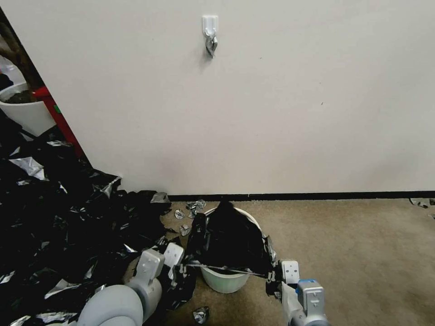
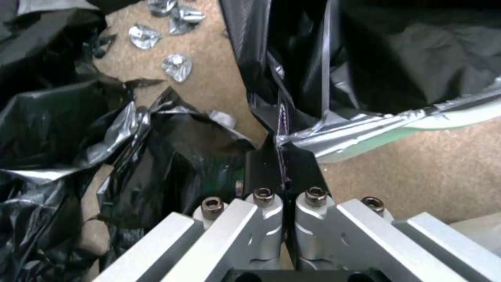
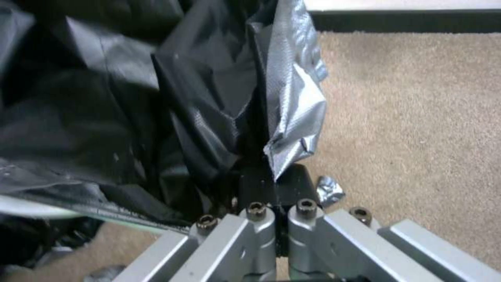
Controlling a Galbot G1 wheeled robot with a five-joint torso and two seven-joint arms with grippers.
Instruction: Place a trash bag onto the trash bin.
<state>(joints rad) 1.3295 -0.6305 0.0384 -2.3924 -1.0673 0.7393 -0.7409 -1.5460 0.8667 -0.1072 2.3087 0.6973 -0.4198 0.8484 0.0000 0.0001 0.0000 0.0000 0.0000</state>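
Observation:
The cream-white trash bin stands on the carpet close to the wall. A glossy black trash bag is draped over its mouth and rises to a peak at the back. On the bin's left side my left gripper is shut on the bag's edge. My right gripper is shut on the opposite edge, so the bag's lower hem is stretched between them across the bin's front. In the left wrist view the gripper pinches a silvery fold of the bag beside the bin's rim. The right wrist view has the gripper clamped on the bag.
A big heap of black plastic sheeting covers the floor to the left, reaching my left arm. Small silver scraps lie behind the bin. A wall hook holds a scrap. A white tub stands far left. Bare carpet stretches right.

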